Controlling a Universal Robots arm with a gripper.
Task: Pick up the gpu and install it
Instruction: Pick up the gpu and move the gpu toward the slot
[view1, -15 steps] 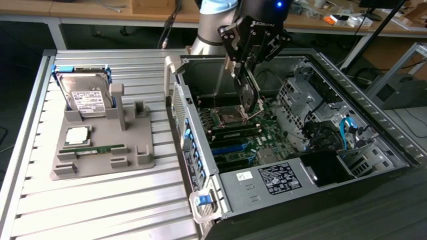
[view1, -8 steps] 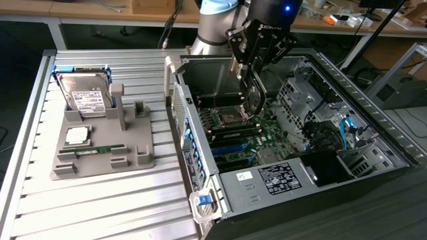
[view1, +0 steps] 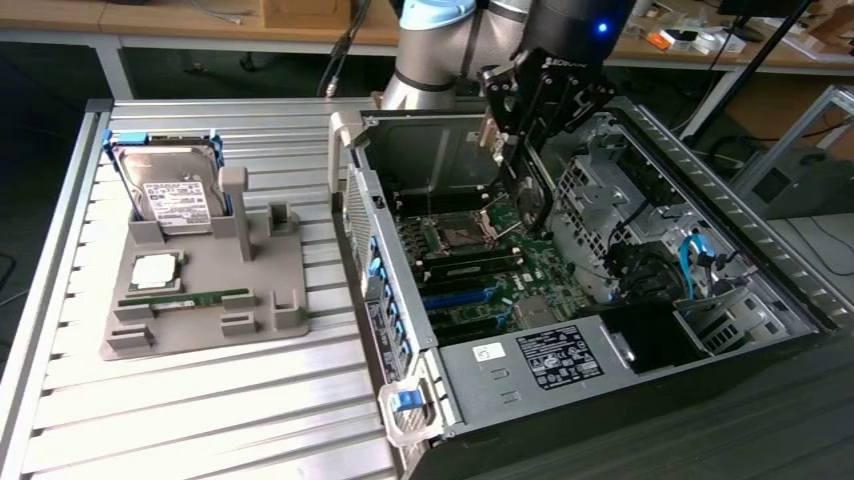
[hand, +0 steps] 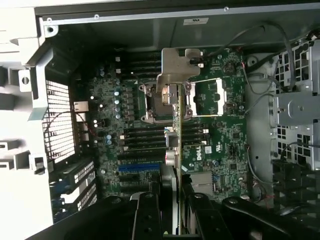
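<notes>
The tool (hand: 172, 202), clamped partway on the gpu (hand: 176, 75), is holding it edge-on above the motherboard (hand: 220, 150) inside the open computer case (view1: 494, 375); installing is under way, calling for careful slot alignment.

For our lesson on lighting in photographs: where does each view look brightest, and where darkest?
Exterior view: the slatted table is bright; the computer case interior lies in shadow below the gripper. Wrist view: the table outside the case glares pale, while the motherboard around the gpu is dim.
</notes>
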